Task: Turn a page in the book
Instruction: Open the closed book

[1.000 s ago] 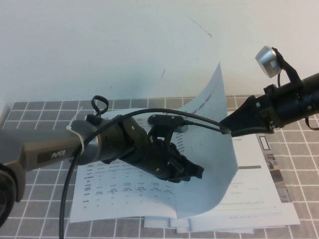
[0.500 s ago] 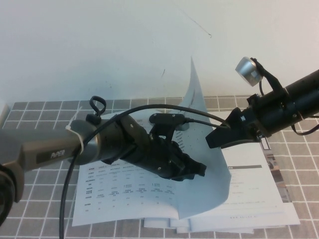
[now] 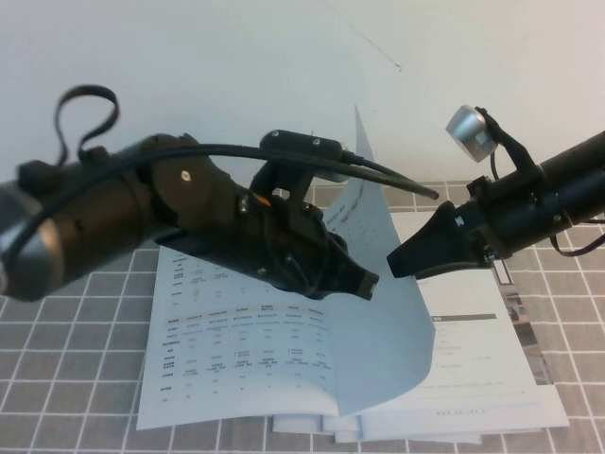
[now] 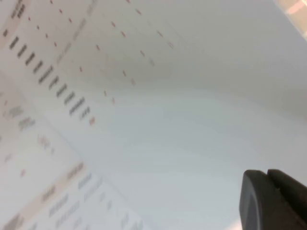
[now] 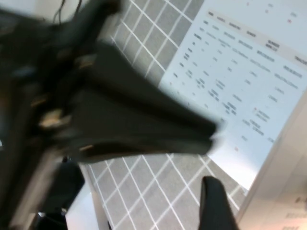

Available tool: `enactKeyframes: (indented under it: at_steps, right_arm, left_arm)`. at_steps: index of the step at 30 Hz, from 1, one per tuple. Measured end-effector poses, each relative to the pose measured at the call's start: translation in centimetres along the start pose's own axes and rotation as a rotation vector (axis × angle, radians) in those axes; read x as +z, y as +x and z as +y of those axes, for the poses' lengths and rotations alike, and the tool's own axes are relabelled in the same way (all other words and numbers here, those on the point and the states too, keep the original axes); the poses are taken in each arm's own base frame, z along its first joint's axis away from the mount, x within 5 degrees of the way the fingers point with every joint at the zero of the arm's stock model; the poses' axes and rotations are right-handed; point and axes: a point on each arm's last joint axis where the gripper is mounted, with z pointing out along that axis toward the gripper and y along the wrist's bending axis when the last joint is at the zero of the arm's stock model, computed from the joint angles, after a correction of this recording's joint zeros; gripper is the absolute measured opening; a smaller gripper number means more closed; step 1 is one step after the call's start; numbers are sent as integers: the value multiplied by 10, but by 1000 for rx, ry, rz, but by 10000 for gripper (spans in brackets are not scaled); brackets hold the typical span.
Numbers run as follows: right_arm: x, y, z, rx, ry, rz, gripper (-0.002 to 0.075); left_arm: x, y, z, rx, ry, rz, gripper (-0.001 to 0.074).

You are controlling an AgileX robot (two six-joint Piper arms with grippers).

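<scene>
The book (image 3: 236, 359) lies open on the checked cloth, its left leaf printed with small tables. The page (image 3: 378, 331) stands nearly upright above the spine, curved, between my two arms. My left gripper (image 3: 364, 282) hovers over the left leaf with its tip close to the page's left face; its fingers (image 4: 268, 201) lie together, shut on nothing. My right gripper (image 3: 399, 262) is at the page's outer edge from the right and stands open. In the right wrist view one of its fingers (image 5: 216, 203) shows beside the page (image 5: 283, 163); the other is hidden.
Other white booklets (image 3: 529, 416) lie stacked under the book at the right. The grey checked cloth (image 3: 57, 378) covers the table, and a white wall (image 3: 236, 57) rises just behind. The left arm's cable (image 3: 388, 175) arches over the book.
The left arm has lifted off the left leaf and risen above it. The page has swung from leaning right to nearly upright. The right gripper has moved left with it.
</scene>
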Motion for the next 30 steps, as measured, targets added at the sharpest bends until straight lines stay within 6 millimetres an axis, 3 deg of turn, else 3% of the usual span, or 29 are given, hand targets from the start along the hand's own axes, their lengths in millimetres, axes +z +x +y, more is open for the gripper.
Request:
enactKeyframes:
  at_steps: [3,7,14,16,20,30]
  right_arm:
    - [0,-2,1,7,-14,-17,388]
    - [0,-3,3,14,-30,-34,388]
    - [0,-6,5,21,-51,-60,388]
    - [0,-7,6,23,-63,-75,388]
    - [0,-8,7,24,-74,-88,388]
    - [0,-9,7,22,-78,-94,388]
  left_arm:
    - [-17,3,-15,51,7,29,-4]
    - [-29,7,-50,138,65,32,-4]
    - [-20,28,-119,300,166,-3,-4]
    - [-16,34,-131,322,171,-32,-4]
    - [-1,45,-138,323,153,-56,-4]
    - [45,50,-124,284,73,-128,-4]
